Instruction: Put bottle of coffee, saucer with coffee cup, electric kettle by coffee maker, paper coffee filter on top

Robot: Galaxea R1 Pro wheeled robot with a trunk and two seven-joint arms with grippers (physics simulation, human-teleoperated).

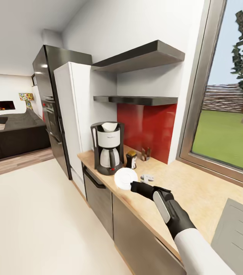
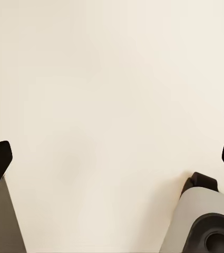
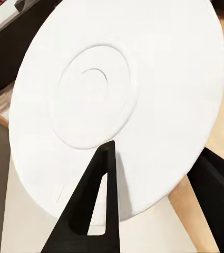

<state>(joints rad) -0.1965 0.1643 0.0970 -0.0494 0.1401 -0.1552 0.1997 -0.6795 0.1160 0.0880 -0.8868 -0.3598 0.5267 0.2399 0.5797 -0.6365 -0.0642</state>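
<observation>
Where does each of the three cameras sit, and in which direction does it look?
Head view: from the robot's head, forward and down along the kitchen countertop toward the coffee maker; the right arm holds the saucer.
Left wrist view: near the left gripper, facing pale floor; both dark fingertips and part of the robot's base show.
Right wrist view: near the right gripper, facing the saucer.
Shared: head and right wrist views both show the saucer.

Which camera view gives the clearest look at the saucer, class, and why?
The right wrist view: the saucer appears close up, its raised centre ring plain, pinched at its rim between the right gripper fingers. The head view shows it small, tilted and held just in front of the coffee maker at the countertop's edge. The left wrist view faces floor.
</observation>
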